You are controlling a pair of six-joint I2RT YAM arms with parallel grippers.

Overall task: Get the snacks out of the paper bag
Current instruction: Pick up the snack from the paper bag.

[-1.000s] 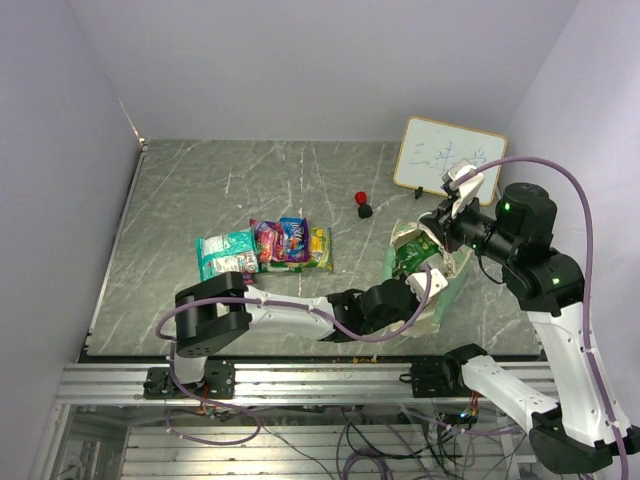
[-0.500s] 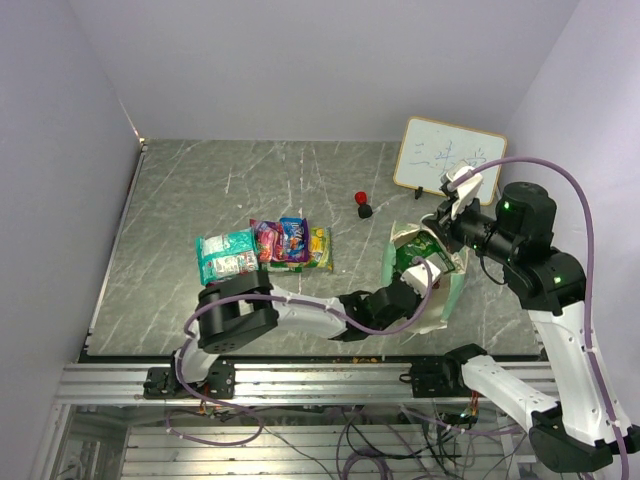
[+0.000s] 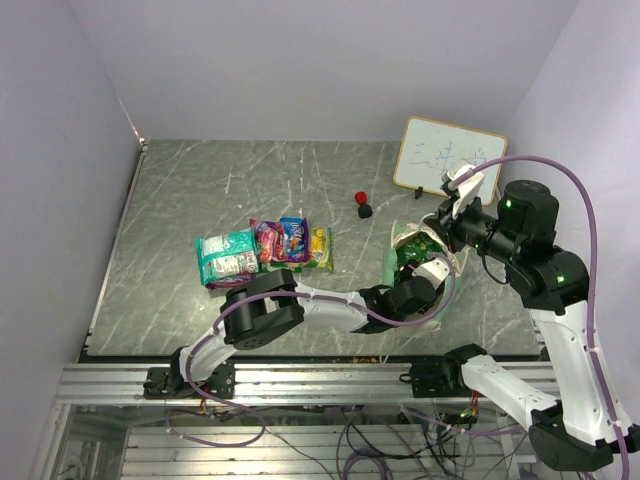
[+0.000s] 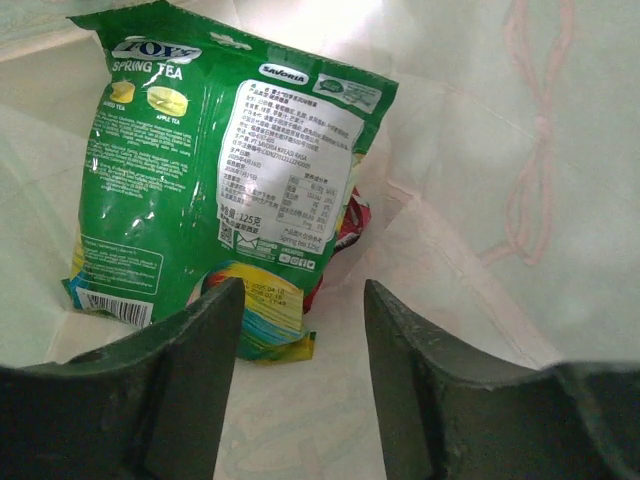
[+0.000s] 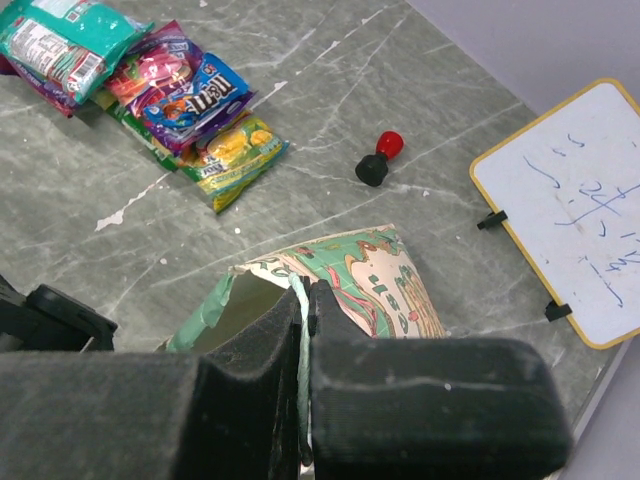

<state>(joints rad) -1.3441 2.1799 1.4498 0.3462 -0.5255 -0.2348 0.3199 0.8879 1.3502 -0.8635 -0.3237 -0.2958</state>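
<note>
The left arm lies low along the near edge of the grey marble-patterned table (image 3: 200,190), running from its base at the lower left to the right, with its wrist turned into the mouth of the paper bag (image 3: 393,262). The left gripper (image 4: 302,290) is inside the bag, its 2 dark fingers (image 4: 200,340) spread well apart and holding nothing. Just past the fingertips a green Spring Tea packet (image 4: 220,170) leans against the pale inner wall of the bag, its printed back facing the wrist camera. A second packet with red and yellow on it (image 4: 348,215) peeks out from under the packet's lower right edge. The right arm rises from its base at the lower right, elbow high, and its forearm reaches left and down to the bag's far rim. The right gripper (image 5: 304,295) is pinched closed on the mint-green edge of the bag, holding the mouth up and open; the bag lies on its side on the table. 5 snacks lie in a touching group on the table well left of the bag: a teal packet (image 3: 227,255), a purple packet partly under it, a pink packet (image 3: 267,240), a blue M&M's packet (image 3: 293,238) and a yellow-green packet (image 3: 319,248). A small red-and-black knob (image 3: 362,204) sits between this group and a whiteboard (image 3: 445,155) that stands at the far right.
</note>
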